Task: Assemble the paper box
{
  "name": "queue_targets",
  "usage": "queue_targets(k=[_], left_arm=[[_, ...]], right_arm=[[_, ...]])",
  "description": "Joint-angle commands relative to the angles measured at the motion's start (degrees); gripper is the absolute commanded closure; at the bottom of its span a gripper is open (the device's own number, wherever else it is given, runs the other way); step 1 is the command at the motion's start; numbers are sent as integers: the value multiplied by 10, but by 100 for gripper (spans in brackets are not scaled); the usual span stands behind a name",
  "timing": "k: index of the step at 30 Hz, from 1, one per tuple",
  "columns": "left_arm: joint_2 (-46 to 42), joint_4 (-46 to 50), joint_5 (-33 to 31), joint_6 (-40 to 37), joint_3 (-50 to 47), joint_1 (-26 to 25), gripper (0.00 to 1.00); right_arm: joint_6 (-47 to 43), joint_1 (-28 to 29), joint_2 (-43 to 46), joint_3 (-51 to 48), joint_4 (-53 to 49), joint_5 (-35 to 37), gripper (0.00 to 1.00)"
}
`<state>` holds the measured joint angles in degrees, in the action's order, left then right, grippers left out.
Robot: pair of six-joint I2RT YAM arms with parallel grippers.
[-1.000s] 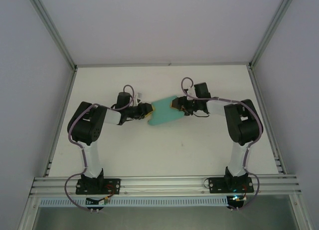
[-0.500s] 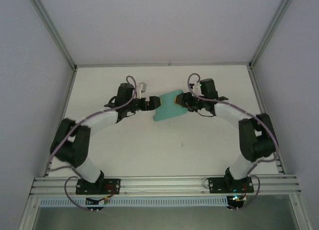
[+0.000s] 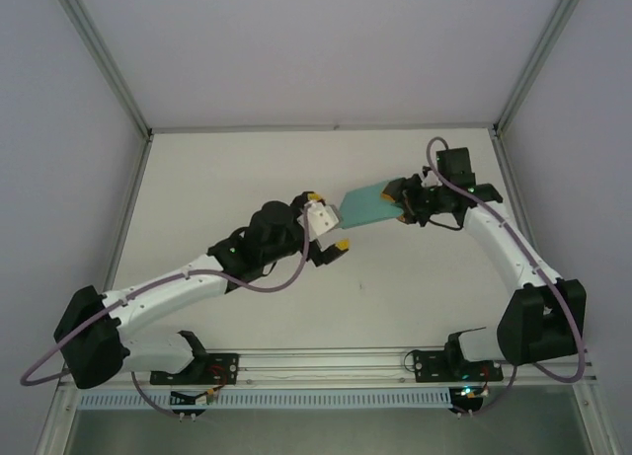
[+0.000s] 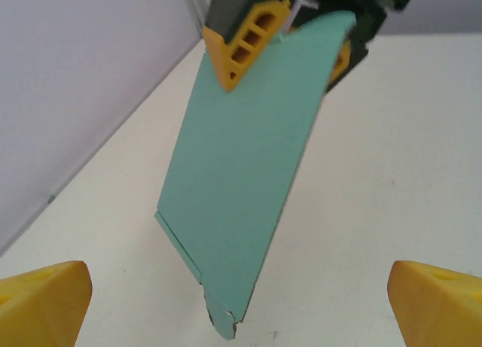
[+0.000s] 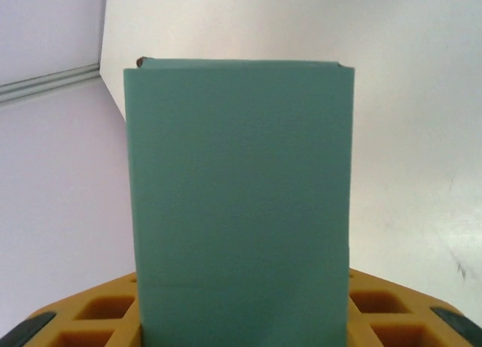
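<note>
My right claw (image 3: 403,200) pinches one end of the paper box (image 3: 373,205), holding it clear of the tabletop (image 3: 415,287); my left claw (image 3: 329,221) gapes wide near its free end. It looks light, thin and bendy, so I'd grip by a creased edge

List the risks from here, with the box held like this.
1. The right tool alone pinches the paper box at one end. The left tool stands open, not gripping it, so the thin card may slip or swing.
2. In the left wrist view its free lower corner looks frayed, and gripping there might tear it further.
</note>
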<state>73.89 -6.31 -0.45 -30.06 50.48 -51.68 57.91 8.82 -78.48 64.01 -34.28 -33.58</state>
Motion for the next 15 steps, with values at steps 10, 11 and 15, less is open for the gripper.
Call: queue_targets(k=[10, 11, 15], left_arm=[[81, -76, -106, -98, 13, -11, 4], [82, -78, -104, -101, 12, -11, 7], [91, -82, -92, -108, 15, -11, 21]], right_arm=[[42, -1, -33, 49, -105, -89, 61], [41, -1, -35, 49, -108, -89, 61], [53, -1, -44, 41, -101, -105, 60]])
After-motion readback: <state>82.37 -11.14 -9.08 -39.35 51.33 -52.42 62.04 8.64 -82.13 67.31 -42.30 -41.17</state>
